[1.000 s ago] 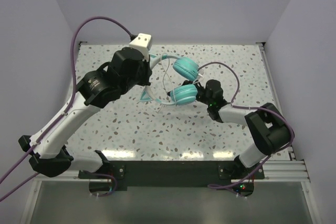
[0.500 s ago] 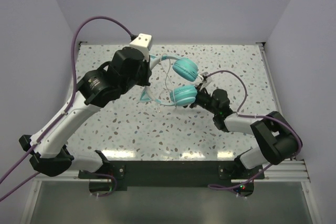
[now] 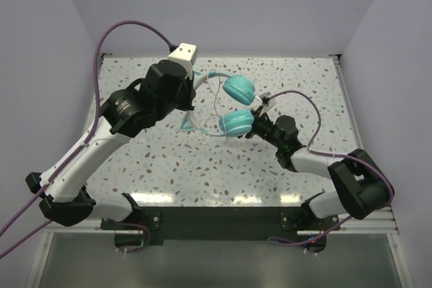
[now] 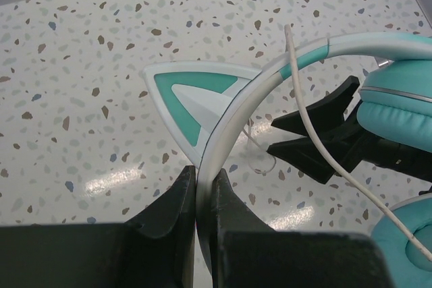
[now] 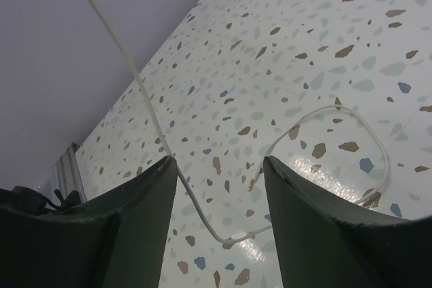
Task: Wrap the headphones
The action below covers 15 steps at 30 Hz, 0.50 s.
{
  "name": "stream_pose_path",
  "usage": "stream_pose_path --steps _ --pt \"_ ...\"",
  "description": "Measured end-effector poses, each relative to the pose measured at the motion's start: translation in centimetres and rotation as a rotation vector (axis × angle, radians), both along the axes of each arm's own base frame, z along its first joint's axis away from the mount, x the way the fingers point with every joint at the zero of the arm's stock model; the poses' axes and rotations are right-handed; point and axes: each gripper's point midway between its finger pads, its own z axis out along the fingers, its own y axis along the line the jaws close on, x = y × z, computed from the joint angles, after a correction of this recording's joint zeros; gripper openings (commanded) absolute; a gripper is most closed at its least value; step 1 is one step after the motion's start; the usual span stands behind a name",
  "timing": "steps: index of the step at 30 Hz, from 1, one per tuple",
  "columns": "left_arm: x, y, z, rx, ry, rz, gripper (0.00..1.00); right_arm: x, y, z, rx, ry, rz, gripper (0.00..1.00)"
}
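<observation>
Speckled table [image 3: 169, 160] — only wrist views tell: left gripper [image 4: 204, 180] pinches the headphones [image 4: 233, 112]; right gripper [image 5: 219, 166] gapes around the cable [image 5: 154, 118].

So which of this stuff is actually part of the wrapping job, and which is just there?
Part of the job: headphones, their thin pale cable, left gripper clamping the headband, right gripper open by the cable.
Just there: thick purple cables, speckled table.
</observation>
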Motion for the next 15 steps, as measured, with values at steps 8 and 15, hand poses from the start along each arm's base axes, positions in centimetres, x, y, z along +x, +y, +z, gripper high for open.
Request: stream_pose_path --steps 8,15 --pt "0.0 -0.1 0.0 0.0 0.002 -0.003 0.0 -1.1 1.8 -0.4 -0.048 -0.017 0.07 0.59" --pt "0.1 -0.2 -0.2 0.002 0.005 -0.003 0.0 -1.1 1.8 -1.8 -0.082 0.008 0.075 0.57"
